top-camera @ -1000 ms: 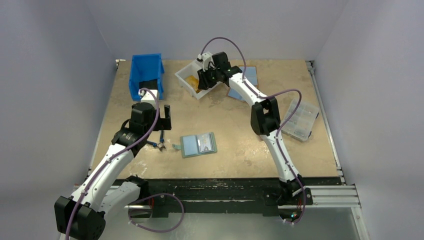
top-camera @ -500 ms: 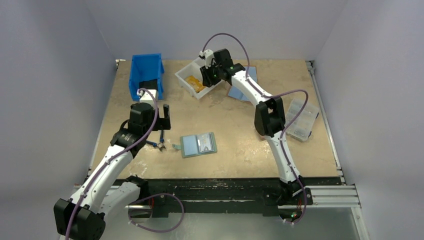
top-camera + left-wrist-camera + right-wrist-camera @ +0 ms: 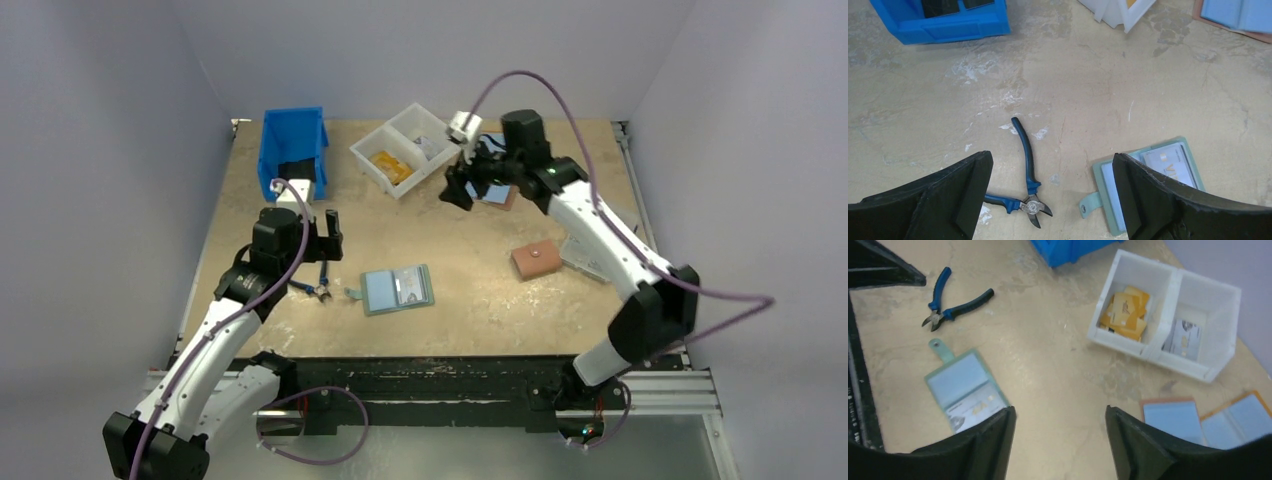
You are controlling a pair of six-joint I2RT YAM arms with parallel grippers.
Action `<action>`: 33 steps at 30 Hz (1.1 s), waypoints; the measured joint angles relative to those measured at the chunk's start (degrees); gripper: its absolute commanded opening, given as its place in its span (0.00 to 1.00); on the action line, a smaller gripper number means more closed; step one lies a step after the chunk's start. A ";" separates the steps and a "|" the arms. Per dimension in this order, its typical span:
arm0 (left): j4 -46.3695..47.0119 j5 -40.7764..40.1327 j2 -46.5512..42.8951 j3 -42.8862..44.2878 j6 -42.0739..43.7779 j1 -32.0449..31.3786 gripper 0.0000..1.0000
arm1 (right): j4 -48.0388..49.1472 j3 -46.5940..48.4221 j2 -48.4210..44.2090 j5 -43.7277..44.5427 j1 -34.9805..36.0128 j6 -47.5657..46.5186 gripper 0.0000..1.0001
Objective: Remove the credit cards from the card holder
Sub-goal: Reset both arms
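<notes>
The teal card holder (image 3: 397,289) lies open on the table with its snap tab pointing left. A pale card (image 3: 975,407) sits in its clear right sleeve, and it also shows in the left wrist view (image 3: 1168,160). My left gripper (image 3: 318,232) is open and empty, hovering left of the holder (image 3: 1109,187) and above the pliers. My right gripper (image 3: 458,185) is open and empty, in the air just right of the white bin. Orange cards (image 3: 390,165) and a grey card (image 3: 428,147) lie in the white bin.
Blue-handled pliers (image 3: 318,283) lie left of the holder. A white two-part bin (image 3: 368,150) and a blue bin (image 3: 293,150) stand at the back. A salmon wallet (image 3: 536,259), flat light-blue wallets (image 3: 497,192) and a clear organiser box (image 3: 590,265) are on the right.
My right gripper has risen out of the white bin and swung right and nearer, with its elbow now far right. The salmon wallet has come into view. My left arm has barely moved.
</notes>
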 measured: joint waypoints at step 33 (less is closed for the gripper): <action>-0.09 27.54 -7.58 12.31 -22.64 0.00 0.99 | 3.43 -20.74 -48.72 -8.94 -34.95 23.41 0.99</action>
